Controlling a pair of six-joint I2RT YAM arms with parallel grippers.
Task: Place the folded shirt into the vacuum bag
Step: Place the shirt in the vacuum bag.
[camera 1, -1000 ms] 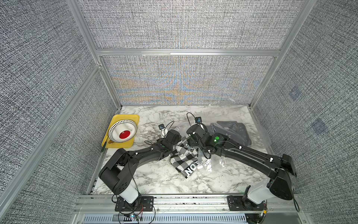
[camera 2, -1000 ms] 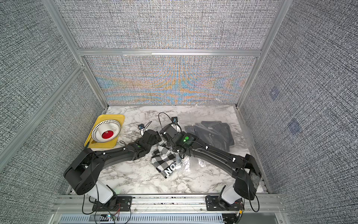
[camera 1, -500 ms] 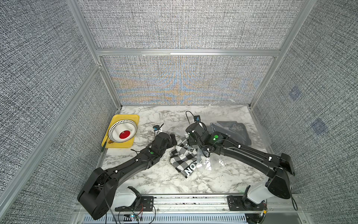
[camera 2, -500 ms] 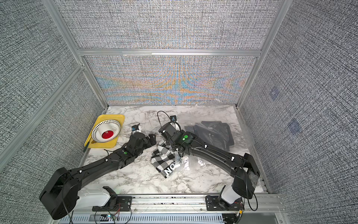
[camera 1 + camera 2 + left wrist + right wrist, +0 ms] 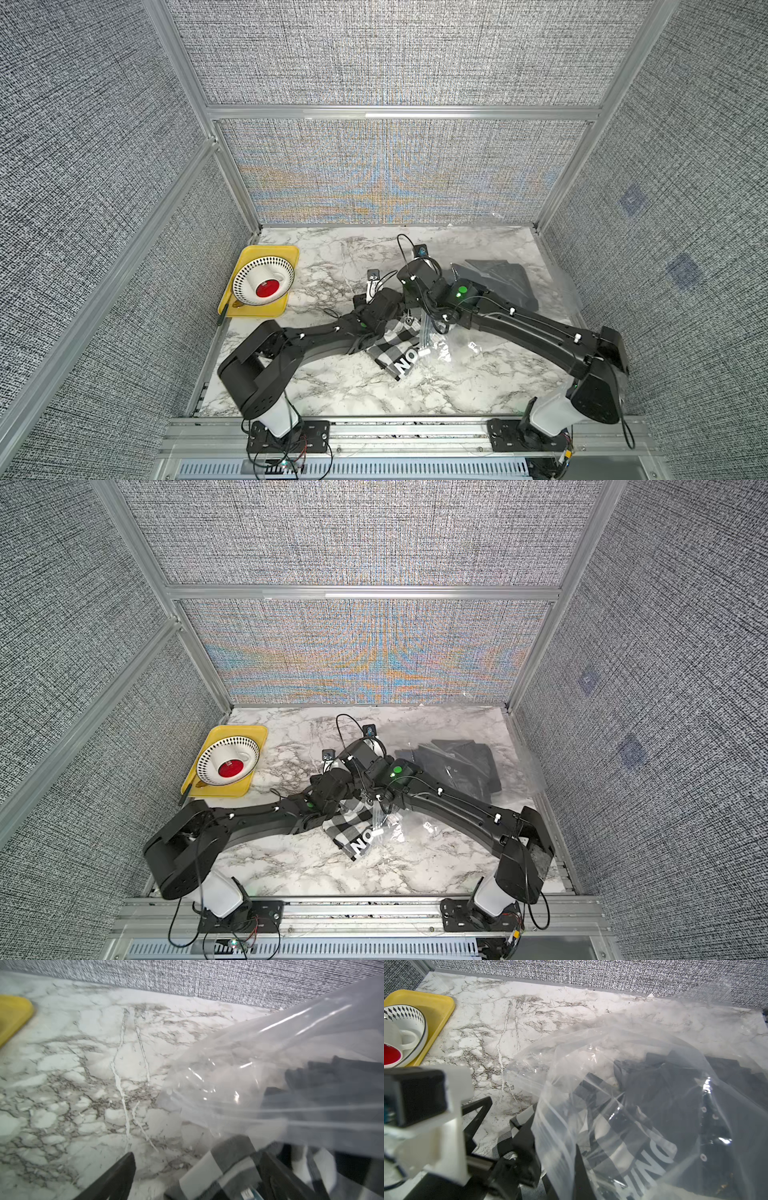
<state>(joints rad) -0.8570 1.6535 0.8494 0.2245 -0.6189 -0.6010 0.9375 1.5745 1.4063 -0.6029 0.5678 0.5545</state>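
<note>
In both top views the crinkly clear plastic vacuum bag lies on the right of the marble table, its mouth over part of the folded black-and-white checked shirt mid-table. In the left wrist view the left claw stands wide, fingers either side of the shirt's edge. In the right wrist view the right claw is pinched on the bag's lifted rim.
</note>
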